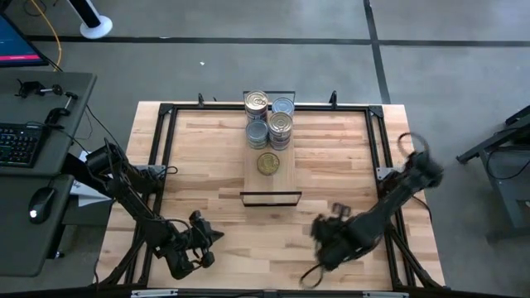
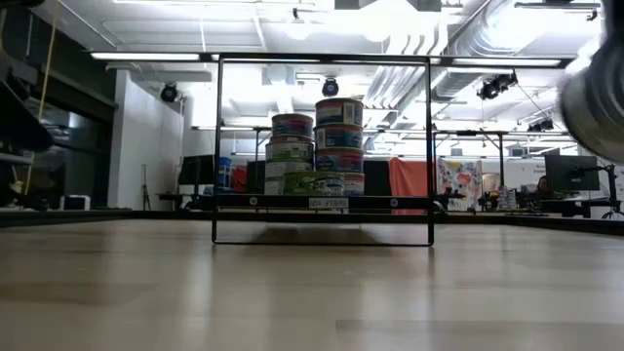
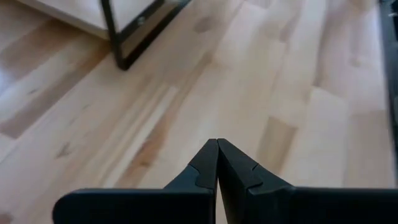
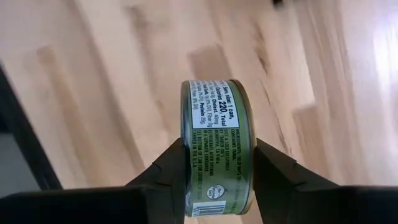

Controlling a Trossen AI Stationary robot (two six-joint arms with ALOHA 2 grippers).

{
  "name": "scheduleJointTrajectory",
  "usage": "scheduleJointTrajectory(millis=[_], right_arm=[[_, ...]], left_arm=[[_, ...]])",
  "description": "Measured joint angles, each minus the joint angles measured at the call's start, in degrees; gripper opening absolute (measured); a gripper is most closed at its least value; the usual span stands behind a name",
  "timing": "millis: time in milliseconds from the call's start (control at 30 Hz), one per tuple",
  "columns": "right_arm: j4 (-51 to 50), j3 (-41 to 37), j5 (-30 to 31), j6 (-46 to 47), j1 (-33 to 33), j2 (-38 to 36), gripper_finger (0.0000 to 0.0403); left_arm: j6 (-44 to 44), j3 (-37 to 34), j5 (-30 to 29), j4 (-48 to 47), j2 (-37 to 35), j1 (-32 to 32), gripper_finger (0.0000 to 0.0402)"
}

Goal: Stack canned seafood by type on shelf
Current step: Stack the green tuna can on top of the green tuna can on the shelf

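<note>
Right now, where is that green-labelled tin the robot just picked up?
The green-labelled tin is clamped in the right gripper, above the table's near right part, well short of the shelf with its stacked tins.

Grey concrete floor (image 1: 464,74) around the butcher-block table (image 1: 331,165), crossed by dark seams. We note a grey desk (image 1: 50,165) with keyboard (image 1: 18,142) and mouse (image 1: 39,204). Beyond: white ceiling ducts (image 2: 458,39), strip lights (image 2: 156,57), red panel (image 2: 409,180), monitor (image 2: 570,174).
</note>
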Motion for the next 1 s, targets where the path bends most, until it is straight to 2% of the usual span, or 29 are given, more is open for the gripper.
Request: scheduleJointTrajectory(millis=[167,233,300,433,533,633,733,900,1000], right_arm=[[12.4,-22.5,2.1,10.4,-0.3,-16.2,0.0115],[16.5,-29.2,5.2,9.7,-2.2,-21.8,0.0115],[18.9,-34.3,8.2,4.4,-5.3,-26.7,0.0115],[22.5,-40.0,12.5,-15.5,-13.7,-33.7,0.0115],[27.5,-40.7,15.2,-35.5,-20.1,-36.8,0.0115],[35.1,-40.7,15.3,-57.1,-24.9,-37.3,0.0115],[43.5,-40.7,16.5,-74.8,-26.7,-35.0,0.0115],[57.6,-40.7,29.6,-93.0,-26.9,-28.4,0.0115],[66.2,-40.7,31.5,-97.7,-27.1,-24.8,0.0115]], left_arm=[[3.7,0.0,0.0,5.0,0.0,0.1,0.0],[4.8,0.0,0.0,6.2,0.0,0.3,0.0],[4.5,0.0,0.0,6.5,0.0,0.8,0.0],[-0.7,0.0,0.0,6.6,0.0,2.2,0.0],[-6.5,0.0,0.1,6.8,0.0,3.5,0.0],[-11.3,0.0,0.7,6.8,0.0,5.2,0.0],[-12.8,0.0,1.8,7.9,0.0,6.6,0.0],[-10.7,0.7,2.6,7.8,0.0,8.3,0.0],[-9.1,0.9,2.7,7.7,0.0,9.0,0.0]])
